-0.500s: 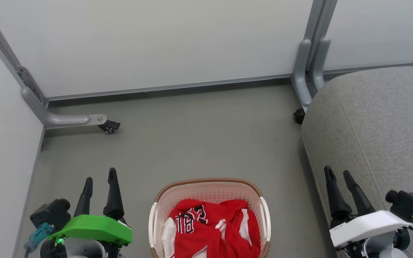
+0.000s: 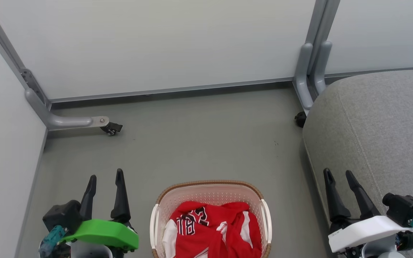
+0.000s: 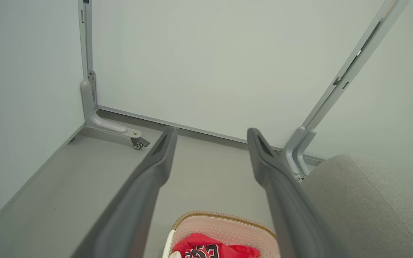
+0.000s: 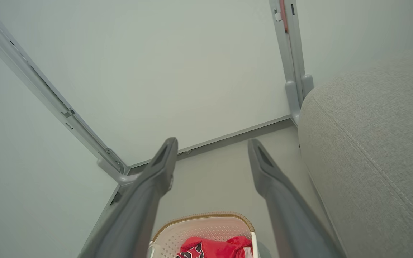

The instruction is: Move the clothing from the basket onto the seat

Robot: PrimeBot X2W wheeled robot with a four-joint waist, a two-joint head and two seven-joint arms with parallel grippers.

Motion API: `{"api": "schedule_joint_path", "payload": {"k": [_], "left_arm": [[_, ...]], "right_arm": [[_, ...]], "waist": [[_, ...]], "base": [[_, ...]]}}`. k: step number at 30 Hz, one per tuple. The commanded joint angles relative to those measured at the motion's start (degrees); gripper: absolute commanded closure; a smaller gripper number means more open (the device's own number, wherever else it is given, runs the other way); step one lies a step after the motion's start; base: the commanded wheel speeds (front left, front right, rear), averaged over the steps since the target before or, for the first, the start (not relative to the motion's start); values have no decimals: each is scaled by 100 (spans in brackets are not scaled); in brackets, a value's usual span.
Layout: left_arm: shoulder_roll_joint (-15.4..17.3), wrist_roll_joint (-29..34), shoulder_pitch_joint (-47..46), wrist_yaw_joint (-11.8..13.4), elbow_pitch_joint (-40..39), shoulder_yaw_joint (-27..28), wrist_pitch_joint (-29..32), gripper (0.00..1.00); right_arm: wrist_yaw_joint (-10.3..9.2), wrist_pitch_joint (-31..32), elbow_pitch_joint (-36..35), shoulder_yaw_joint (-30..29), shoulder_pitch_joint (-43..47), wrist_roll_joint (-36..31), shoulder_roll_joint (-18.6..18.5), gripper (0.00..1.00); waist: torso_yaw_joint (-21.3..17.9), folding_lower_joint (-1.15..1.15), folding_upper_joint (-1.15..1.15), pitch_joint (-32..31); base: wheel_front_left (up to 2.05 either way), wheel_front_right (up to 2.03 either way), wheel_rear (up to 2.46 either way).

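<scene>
Red sports clothing point(image 2: 215, 233) lies in the cream perforated basket point(image 2: 210, 192); the grey fabric seat point(image 2: 382, 125) stands to its right.

A grey floor point(image 2: 199, 143) is enclosed by pale partition panels point(image 2: 156, 46), which are carried on castered metal feet point(image 2: 71, 122).

The whole head view has slid down a little, so the camera moved. The left gripper point(image 2: 106, 173) has come a bit closer to the basket point(image 2: 210, 183).
</scene>
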Motion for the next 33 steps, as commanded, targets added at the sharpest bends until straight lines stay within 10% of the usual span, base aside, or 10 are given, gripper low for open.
{"api": "schedule_joint_path", "payload": {"k": [1,33], "left_arm": [[25,194,39,-32,-32,-13,-58,0],[-71,1869,189,-128,-136,-44,-453,0]], "right_arm": [[2,-61,-86,9,62,-176,-37,0],[1,-461,-338,108,301,-1550,-51,0]], "waist": [[6,0,0,-6],[165,0,0,-87]], "base": [[0,0,0],[0,0,0]]}}
